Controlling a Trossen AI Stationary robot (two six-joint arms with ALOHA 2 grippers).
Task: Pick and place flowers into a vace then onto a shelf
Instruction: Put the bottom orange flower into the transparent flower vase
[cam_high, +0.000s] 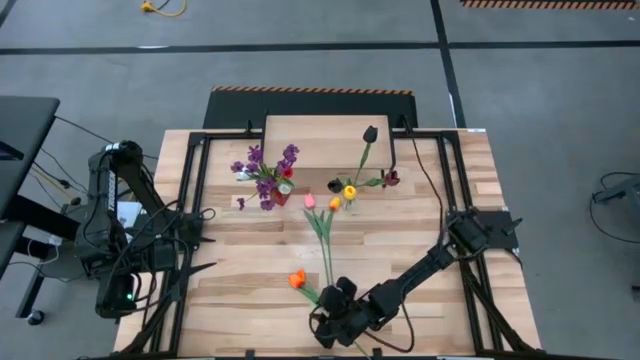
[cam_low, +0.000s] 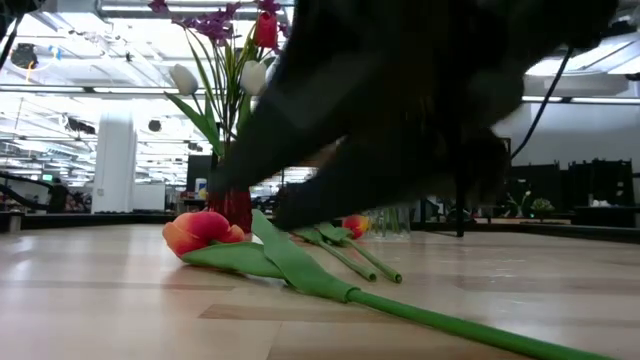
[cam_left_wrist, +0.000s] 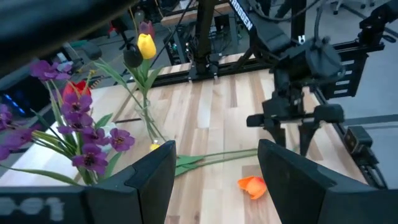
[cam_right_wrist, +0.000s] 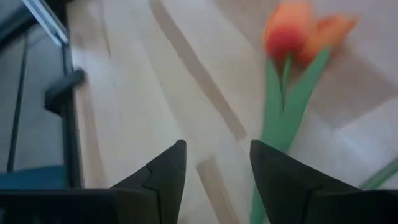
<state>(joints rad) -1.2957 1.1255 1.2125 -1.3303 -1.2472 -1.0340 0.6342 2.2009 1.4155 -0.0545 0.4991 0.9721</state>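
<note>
An orange tulip (cam_high: 297, 280) lies flat on the plank table near its near edge, its green stem (cam_right_wrist: 278, 118) running toward my right gripper (cam_high: 325, 305). That gripper (cam_right_wrist: 217, 168) is open and hovers low over the upper stem, its fingertips just beside the leaf. Two more tulips (cam_high: 322, 203) lie mid-table. A red vase (cam_high: 283, 193) holds purple sprigs and a red tulip. A glass vase (cam_high: 350, 192) holds yellow and dark tulips. The light wood shelf (cam_high: 320, 140) stands at the far edge. My left gripper (cam_left_wrist: 214, 168) is open and waits at the table's left side.
Black frame rails (cam_high: 190, 180) run along the table's left and right sides. The two loose tulips' stems (cam_high: 326, 250) reach toward the orange one. Bare planks (cam_high: 240, 300) lie to the left of the orange tulip. The near table edge is just behind my right gripper.
</note>
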